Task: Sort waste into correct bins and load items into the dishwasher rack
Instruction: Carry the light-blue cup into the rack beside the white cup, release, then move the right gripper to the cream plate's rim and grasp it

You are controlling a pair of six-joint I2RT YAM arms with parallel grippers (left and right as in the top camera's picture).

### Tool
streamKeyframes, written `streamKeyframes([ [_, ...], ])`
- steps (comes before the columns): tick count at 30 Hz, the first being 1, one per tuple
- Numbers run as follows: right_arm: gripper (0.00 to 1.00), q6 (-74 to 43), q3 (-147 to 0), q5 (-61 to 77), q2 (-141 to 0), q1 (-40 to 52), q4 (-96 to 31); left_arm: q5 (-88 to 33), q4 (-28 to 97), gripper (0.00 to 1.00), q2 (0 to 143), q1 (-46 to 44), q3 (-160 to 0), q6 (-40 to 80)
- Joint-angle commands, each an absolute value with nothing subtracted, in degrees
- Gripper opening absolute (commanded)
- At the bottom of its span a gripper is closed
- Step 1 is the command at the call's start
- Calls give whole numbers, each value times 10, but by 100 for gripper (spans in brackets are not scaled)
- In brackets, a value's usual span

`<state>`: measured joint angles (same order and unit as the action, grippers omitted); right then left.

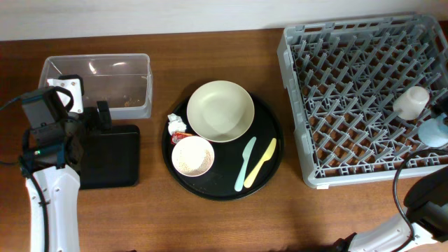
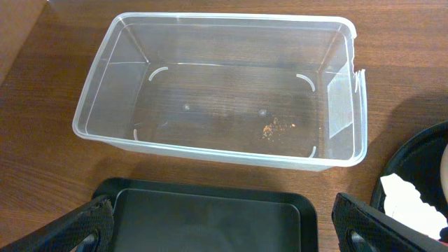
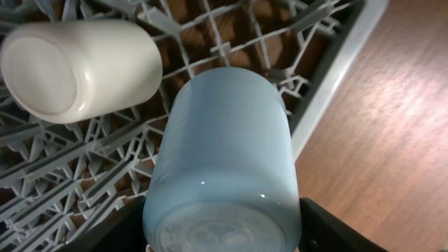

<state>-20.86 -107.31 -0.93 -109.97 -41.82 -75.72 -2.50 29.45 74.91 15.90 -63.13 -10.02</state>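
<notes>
**Light-blue cup held at the rack edge**

The light-blue cup [image 3: 224, 140] is pinched between the 2 fingers of the right gripper [image 3: 222, 234] at the right edge of the dishwasher rack [image 1: 350, 84], just beside the white cup [image 3: 77, 66]. The left gripper [image 2: 224, 227] is spread wide above the black tray [image 1: 112, 157], near the clear tub [image 2: 210, 152].

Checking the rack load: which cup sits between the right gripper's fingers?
The light-blue cup, clamped in the right gripper; the white cup lies free beside it.

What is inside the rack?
A white cup lies on its side near the right edge, with a blue cup beside it between the fingers of the right gripper. The rest of the rack shows bare pegs; its near right corner is hidden by the arm.
</notes>
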Motion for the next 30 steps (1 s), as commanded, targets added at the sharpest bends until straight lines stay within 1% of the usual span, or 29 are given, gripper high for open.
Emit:
streamKeyframes([
  [1, 67, -226, -1041, 11, -1101, -420, -740, -21, 294, 99, 749, 162, -644, -93],
  [7, 68, -230, -1009, 11, -1101, -420, -696, -21, 294, 99, 749, 162, -644, -93],
  [8, 71, -230, -1009, 11, -1101, -420, -693, -21, 294, 99, 749, 162, -644, -93],
  [11, 78, -230, -1009, 11, -1101, -420, -690, -21, 295, 99, 749, 162, -644, -93],
  [12, 85, -230, -1009, 11, -1101, -420, -690, -21, 295, 99, 749, 162, -644, -93],
  [13, 89, -230, -1009, 11, -1101, -420, -690, -21, 295, 99, 749, 162, -644, -93],
  [17, 89, -219, -1021, 27, -1096, -420, -695, -21, 295, 99, 749, 162, -644, -93],
  [19, 86, -184, -1039, 78, -1089, -418, -701, -21, 295, 99, 749, 162, -644, -93],
  [22, 87, -134, -1067, 151, -1051, -398, -716, -21, 295, 99, 749, 162, -644, -93],
  [24, 86, -108, -1079, 178, -1012, -367, -723, -21, 295, 99, 749, 162, -644, -93],
  [26, 87, -107, -1083, 198, -977, -333, -729, -21, 295, 99, 749, 162, -644, -93],
  [28, 87, -76, -1083, 227, -940, -271, -731, -21, 295, 99, 749, 162, -644, -93],
  [30, 87, -57, -1083, 226, -919, -178, -736, -21, 295, 99, 749, 162, -644, -93],
])
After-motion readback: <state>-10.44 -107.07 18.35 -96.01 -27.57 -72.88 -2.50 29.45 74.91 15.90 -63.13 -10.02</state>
